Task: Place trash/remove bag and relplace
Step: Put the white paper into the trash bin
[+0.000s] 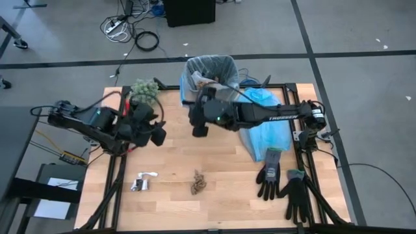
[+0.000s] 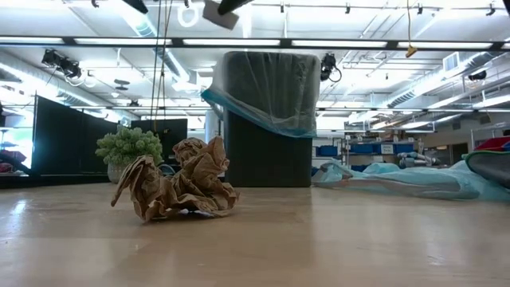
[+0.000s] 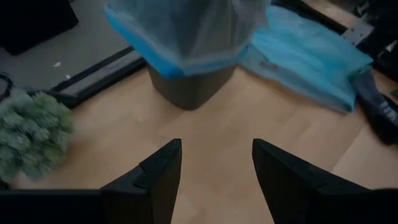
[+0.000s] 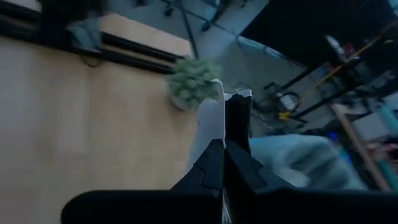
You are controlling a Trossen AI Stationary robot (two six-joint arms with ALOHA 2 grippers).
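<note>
Crumpled brown paper (image 2: 179, 190) fills the low view's foreground; from above the same scrap (image 1: 197, 182) lies on the wooden table (image 1: 169, 162) toward its front edge, well in front of the black bin (image 1: 209, 75). Taking the bin as the landmark and going left to right: the left gripper (image 1: 158, 135) hangs over the table to the bin's front-left, its two dark fingers (image 3: 160, 177) spread apart with nothing between them, pointed toward the bin. A green fuzzy clump (image 1: 145, 91) sits at the table's back edge just left of the bin. A small white and silver wrapper (image 1: 142, 182) lies well in front of the bin, left of the brown scrap.

The bin stands at the table's back edge, lined with a thin translucent bag (image 1: 221, 64) whose blue-edged rim folds down over the outside; crumpled litter (image 1: 206, 82) shows inside it. The right gripper (image 1: 199, 127) hangs just in front of the bin, fingers pressed together on a thin white piece of paper (image 4: 211, 127).

Right of the bin, a light-blue plastic bag (image 1: 268, 127) lies spread on the table under the right arm. Black gloves (image 1: 283, 185) lie at the front-right, well apart from the bin.
</note>
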